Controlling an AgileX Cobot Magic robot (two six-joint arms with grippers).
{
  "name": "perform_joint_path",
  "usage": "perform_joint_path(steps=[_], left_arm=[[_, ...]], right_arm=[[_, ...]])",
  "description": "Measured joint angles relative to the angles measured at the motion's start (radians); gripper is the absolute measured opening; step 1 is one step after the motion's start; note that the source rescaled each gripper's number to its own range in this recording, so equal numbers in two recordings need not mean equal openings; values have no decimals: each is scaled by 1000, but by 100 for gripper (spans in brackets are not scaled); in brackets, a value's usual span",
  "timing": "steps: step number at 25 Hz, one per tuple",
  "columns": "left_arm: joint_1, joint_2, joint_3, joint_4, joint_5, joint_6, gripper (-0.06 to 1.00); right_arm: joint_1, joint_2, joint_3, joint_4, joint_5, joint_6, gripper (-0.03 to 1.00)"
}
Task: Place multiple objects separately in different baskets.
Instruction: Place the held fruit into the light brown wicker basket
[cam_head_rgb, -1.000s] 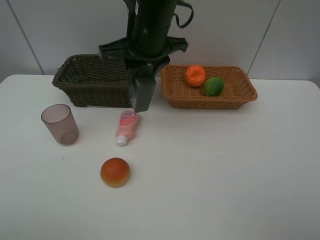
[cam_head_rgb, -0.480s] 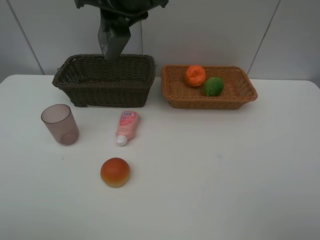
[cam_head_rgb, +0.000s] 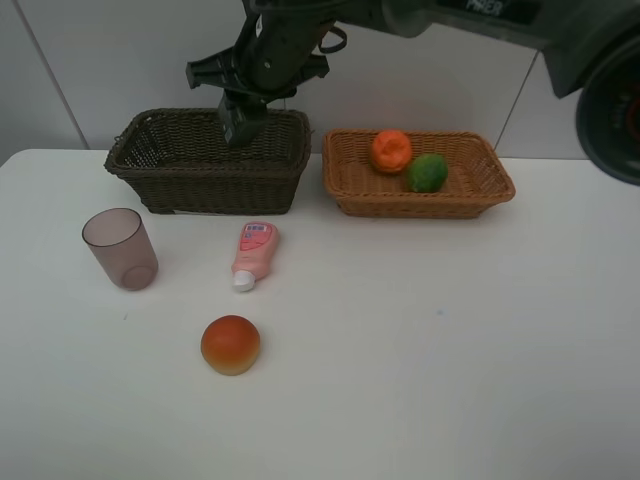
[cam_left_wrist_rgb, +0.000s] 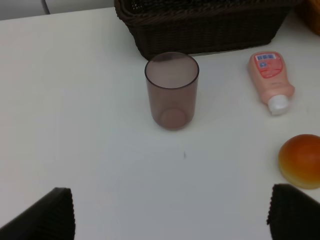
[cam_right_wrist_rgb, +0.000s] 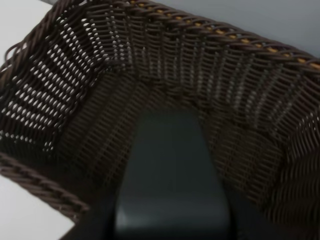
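Clamped shut on nothing: the right gripper (cam_head_rgb: 243, 98), reaching across to the left half of the high view. Holds its closed fingers over the dark brown basket (cam_head_rgb: 200, 185), lower end about level with the rim, towards the back wall. From the right wrist, shows those fingers (cam_right_wrist_rgb: 170, 175) large in the foreground, with the basket's woven wall (cam_right_wrist_rgb: 75, 100) and floor beneath; cannot tell whether fingers and weave touch. Spread wide and gripping nothing: the left gripper (cam_left_wrist_rgb: 170, 217), with only two dark fingertips (cam_left_wrist_rgb: 47, 215) in sight above the white table (cam_left_wrist_rgb: 75, 125). Ahead of it, upright and mouth up, the translucent mauve cup (cam_left_wrist_rgb: 171, 90), near the dark basket's front wall. Further along, lying flat with its white cap pointing away from that basket, the pink tube (cam_head_rgb: 253, 253). Nearer the table's front edge, alone, the red-orange peach (cam_head_rgb: 230, 344). Right of the dark basket, the light orange-tan basket (cam_head_rgb: 420, 203), holding the orange (cam_head_rgb: 390, 150) and the green lime (cam_head_rgb: 427, 172) close together.
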Motion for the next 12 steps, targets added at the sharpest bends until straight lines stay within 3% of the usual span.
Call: perform_joint_path(steps=[12], left_arm=[[0,0,0,0,0,0,100]], right_arm=[[-23,112,1,2,-165,0,1]])
